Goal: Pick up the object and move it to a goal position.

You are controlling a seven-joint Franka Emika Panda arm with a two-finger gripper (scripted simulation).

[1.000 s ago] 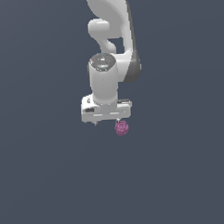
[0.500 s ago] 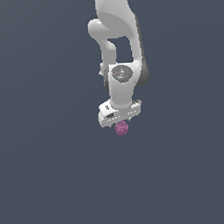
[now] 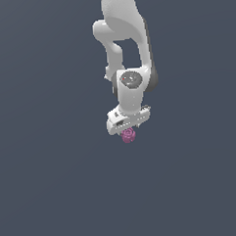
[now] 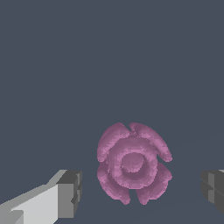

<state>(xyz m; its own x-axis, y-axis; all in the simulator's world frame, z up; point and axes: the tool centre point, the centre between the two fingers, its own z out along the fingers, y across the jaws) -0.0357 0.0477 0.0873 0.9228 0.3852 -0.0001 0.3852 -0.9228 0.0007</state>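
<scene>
The small magenta-pink, rose-like blob with a bumpy, lobed surface (image 4: 133, 164) lies on a plain dark slate-grey floor (image 3: 54, 182), directly beneath the white two-fingered gripper (image 3: 128, 125) of a white jointed robot arm (image 3: 123, 46). In the wrist view the blob faces the camera with its concentric rings and central dimple, ringed by petal-like lobes. It looks roughly as wide as it is tall there, so no clear long axis can be made out.

The gripper's jaws stand wide apart, with one dark grey finger pad (image 4: 70, 194) on one side of the blob and the other pad (image 4: 213, 191) on the opposite side. Open floor shows between each pad and the blob, and neither pad touches it. The gripper holds nothing.

The exterior view shows what the wrist camera cannot: the arm reaching down from the top of the frame, its wrist bent over the blob, and the gripper's white body hardly covering the blob's top, so that almost the whole blob shows just below. In that view the fingers themselves are too small and hidden to read. The wrist view alone gives the blob's ringed face and the gap on either side.
</scene>
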